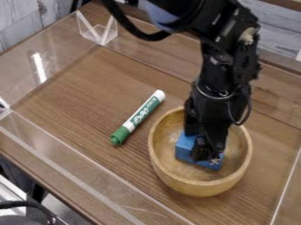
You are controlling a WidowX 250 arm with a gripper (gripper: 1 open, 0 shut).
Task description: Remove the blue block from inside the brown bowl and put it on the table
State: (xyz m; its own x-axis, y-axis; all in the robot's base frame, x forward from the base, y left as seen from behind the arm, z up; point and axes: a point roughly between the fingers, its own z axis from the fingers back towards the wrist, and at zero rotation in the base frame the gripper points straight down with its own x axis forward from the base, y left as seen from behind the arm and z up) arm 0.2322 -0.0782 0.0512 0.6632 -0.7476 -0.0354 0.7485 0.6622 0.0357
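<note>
Blue block [188, 148] sits inside the brown bowl [201, 178], directly beneath the down-pointing hand [207, 155], whose jaw state I cannot tell.

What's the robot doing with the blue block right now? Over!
Gripper down inside the brown bowl, at the blue block; grip not clear. Block not yet lifted out. Green marker lies on the table beside the bowl, not blocking.
</note>
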